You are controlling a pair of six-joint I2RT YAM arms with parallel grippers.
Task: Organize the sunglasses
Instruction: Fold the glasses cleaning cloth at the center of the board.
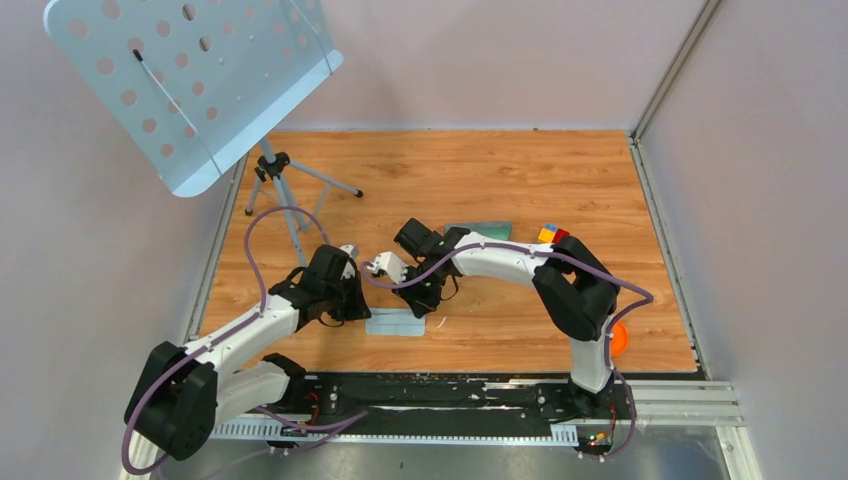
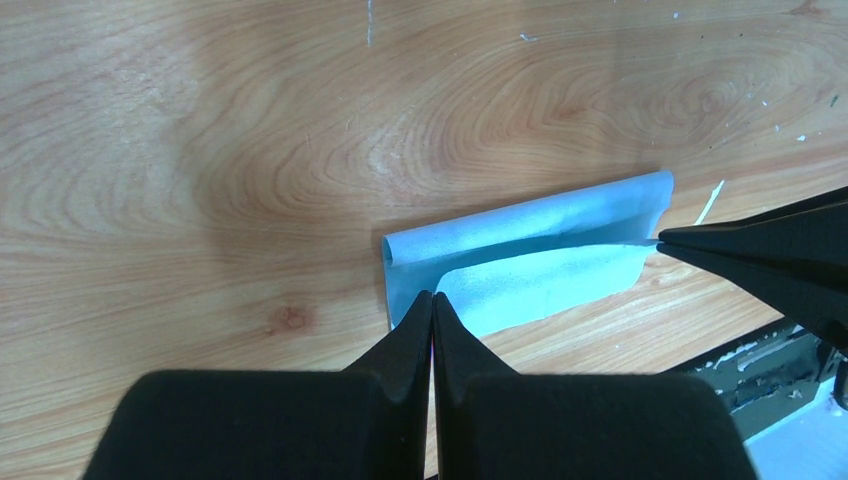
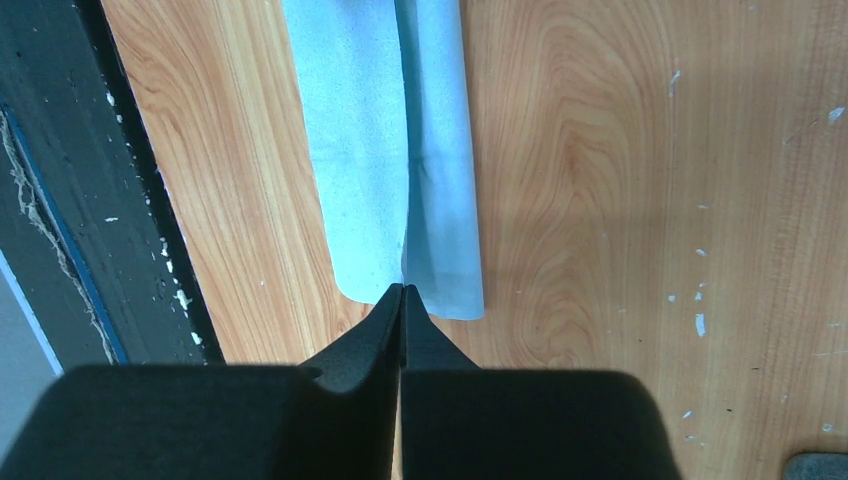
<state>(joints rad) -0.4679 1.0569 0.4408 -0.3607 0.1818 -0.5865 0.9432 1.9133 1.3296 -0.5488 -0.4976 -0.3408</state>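
While you had both arms bent in over the near middle of the table [image 1: 500, 170], the two grippers met at the pale blue cloth [image 1: 395, 324] lying close to the near edge. Your left gripper [image 2: 432, 305] was clenched tight, with no gap between its fingers and its tips pinching the left end of the cloth's upper layer. Your right gripper [image 3: 403, 292] was clenched the same way on the right end of that layer, at the point where a crease ran along the cloth. Between the two tips, the cloth was folded over on itself lengthwise. Its far edge was rolled, and the upper flap sat a little short of the lower one.

You could not make out the sunglasses in any of the three views, so I cannot tell you where they were.

Farther back, partly hidden behind your right forearm, lay the glasses case [image 1: 480, 228], showing teal, with a small multicoloured block [image 1: 550, 235] just to its right. An orange object [image 1: 620, 340] showed behind the right arm near the table's right side. At the far left, a perforated music stand [image 1: 190, 80] rose on its tripod [image 1: 285, 180].
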